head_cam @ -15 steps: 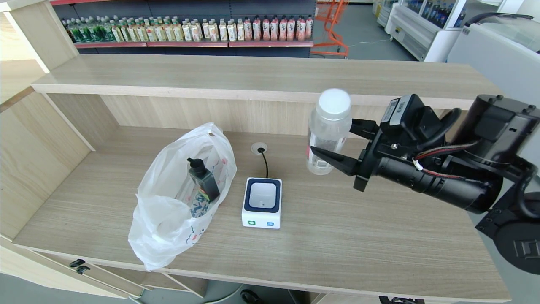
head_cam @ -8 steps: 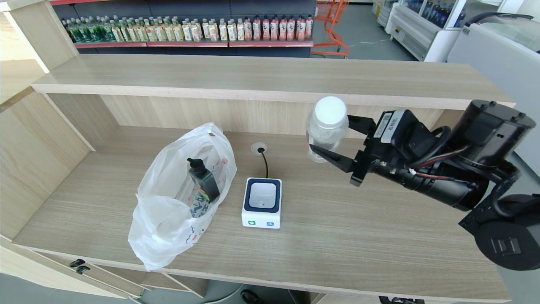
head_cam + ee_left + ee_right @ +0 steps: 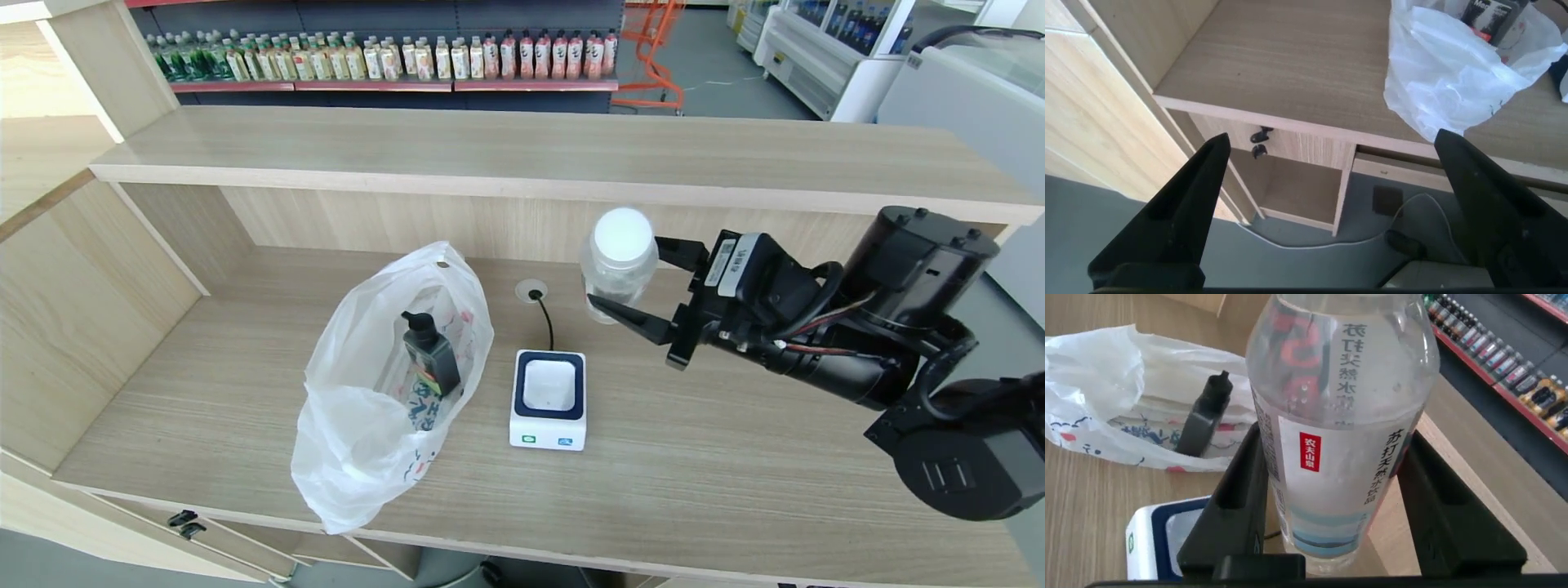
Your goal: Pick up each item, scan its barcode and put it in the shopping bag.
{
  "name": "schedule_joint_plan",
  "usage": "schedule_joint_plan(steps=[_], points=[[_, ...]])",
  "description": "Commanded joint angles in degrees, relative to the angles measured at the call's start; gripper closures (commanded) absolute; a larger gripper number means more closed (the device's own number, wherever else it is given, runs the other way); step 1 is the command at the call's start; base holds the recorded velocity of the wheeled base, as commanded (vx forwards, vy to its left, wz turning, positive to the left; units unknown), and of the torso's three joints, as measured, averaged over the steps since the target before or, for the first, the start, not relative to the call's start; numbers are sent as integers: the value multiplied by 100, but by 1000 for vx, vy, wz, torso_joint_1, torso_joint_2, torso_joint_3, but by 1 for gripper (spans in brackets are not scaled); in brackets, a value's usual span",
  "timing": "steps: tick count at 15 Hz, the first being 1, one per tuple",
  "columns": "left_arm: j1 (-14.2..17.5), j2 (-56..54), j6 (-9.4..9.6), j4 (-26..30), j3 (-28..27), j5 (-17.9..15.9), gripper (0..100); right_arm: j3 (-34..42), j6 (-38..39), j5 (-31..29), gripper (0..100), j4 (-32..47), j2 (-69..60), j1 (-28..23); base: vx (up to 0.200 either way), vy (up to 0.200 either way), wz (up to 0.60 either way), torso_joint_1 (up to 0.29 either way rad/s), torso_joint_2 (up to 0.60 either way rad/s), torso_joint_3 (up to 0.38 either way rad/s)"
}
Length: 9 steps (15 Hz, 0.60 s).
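So the right gripper (image 3: 627, 278) has a clear water bottle (image 3: 622, 237) with a white cap clamped between its two black fingers (image 3: 1241, 490), one on each side of the body. The bottle is roughly upright, cap up, and held up off the wooden counter (image 3: 735, 457). It sits a bit behind the barcode scanner (image 3: 549, 396) and slightly to the robot's right of it, near the little round hole (image 3: 531, 290) that the scanner's black cable (image 3: 545, 320) runs into. There's a label with a red patch on the bottle, facing the wrist camera.

The scanner is a small white box with a dark-framed window on top, sitting flat mid-counter. Just to the robot's left of it is the shopping bag (image 3: 367, 433), thin white plastic, mouth open and slumped over. There's a dark pump bottle (image 3: 430, 359) standing tilted inside it.

The left gripper (image 3: 1333, 139) is down by the front edge of the counter with its fingers spread wide and nothing between them. The bag hangs slightly over the edge nearby, and there's a small black handle (image 3: 1260, 135) on the cabinet front under the counter.

Behind the counter's raised ledge (image 3: 531, 151) there are store shelves (image 3: 392, 61) lined with drink bottles, plus an orange rack (image 3: 649, 49) and some chest freezers (image 3: 824, 57) off to the right.
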Motion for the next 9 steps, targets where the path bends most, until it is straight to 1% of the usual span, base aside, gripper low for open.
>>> schedule_joint_plan(steps=[1, 4, 7, 9], points=[[1, 6, -2, -5, 0, 1, 0, 5, 15, 47, 100, -6, 185, -49, 0, 200, 0, -7, -2, 2], [1, 6, 7, 4, 0, 1, 0, -30, -20, 223, 100, -24, 396, -234, 0, 200, 0, 4, 2, 2], [1, -2, 16, 4, 0, 1, 0, -12, -37, 408, 100, -586, 748, -436, 0, 0, 0, 0, 0, 0], [1, -2, 16, 4, 0, 1, 0, -30, -37, 715, 100, -1078, 1073, -594, 0, 0, 0, 0, 0, 0]])
